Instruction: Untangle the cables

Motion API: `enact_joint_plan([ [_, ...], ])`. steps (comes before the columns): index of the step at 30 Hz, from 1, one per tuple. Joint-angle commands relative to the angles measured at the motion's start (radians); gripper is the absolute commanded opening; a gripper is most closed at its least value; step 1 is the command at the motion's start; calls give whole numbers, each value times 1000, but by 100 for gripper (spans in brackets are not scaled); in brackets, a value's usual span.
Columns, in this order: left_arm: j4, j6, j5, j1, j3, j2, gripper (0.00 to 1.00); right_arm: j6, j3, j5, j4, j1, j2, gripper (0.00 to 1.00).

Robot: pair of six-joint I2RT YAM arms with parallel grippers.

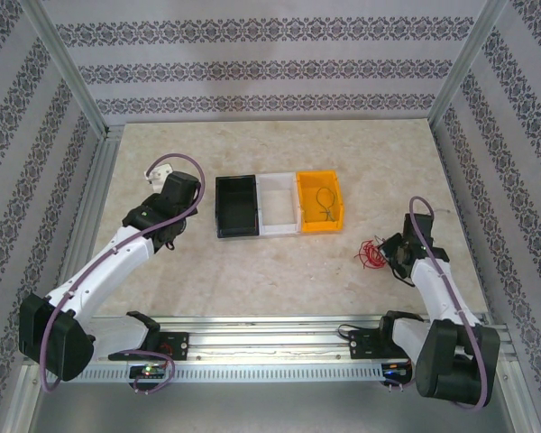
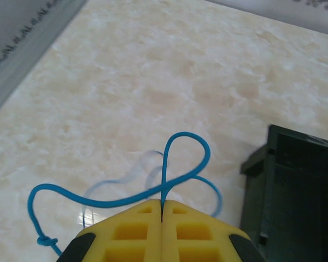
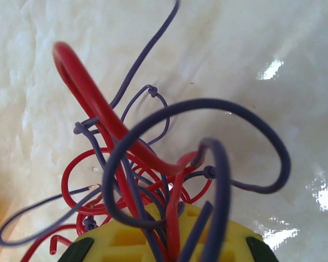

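Observation:
My left gripper (image 2: pixel 162 212) is shut, its yellow pads pinching a thin blue cable (image 2: pixel 187 137). That cable loops up ahead of the pads and trails left to a small knot (image 2: pixel 45 240) above the table. My right gripper (image 3: pixel 177 243) is shut on a tangle of cables: a red cable (image 3: pixel 86 91) arches up from the pads, and dark purple cables (image 3: pixel 252 117) coil around it. From above, the red bunch (image 1: pixel 370 255) lies on the table just left of the right gripper (image 1: pixel 389 253). A dark green-grey cable (image 1: pixel 325 204) lies in the yellow bin (image 1: pixel 335 216).
Three bins stand in a row mid-table: black (image 1: pixel 237 206), white (image 1: pixel 279 209) and yellow. The black bin's corner (image 2: pixel 273 158) is close on the right of my left gripper. A metal frame rail (image 2: pixel 22 60) and patterned walls close in the table.

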Motion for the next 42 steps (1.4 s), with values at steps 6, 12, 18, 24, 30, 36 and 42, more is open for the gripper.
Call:
enact_joint_plan([
  [6,145,211,98,-36,143,-31,0,-123,26,-136,46,7,95,0],
  [12,194,471,-64,-161,322,39,0,-154,35,-138,73,25,62,0],
  [18,198,501,104,-242,509,198,0,-173,48,-137,76,25,31,0],
  [24,218,344,364,-255,637,365,0,-206,63,-170,69,27,29,0],
  [30,318,325,466,-312,692,527,0,-222,63,-178,63,27,27,0],
  [36,364,285,473,-351,718,680,0,-217,66,-189,66,27,25,0],
  [42,342,254,452,-361,741,778,0,-225,69,-196,60,29,23,0],
])
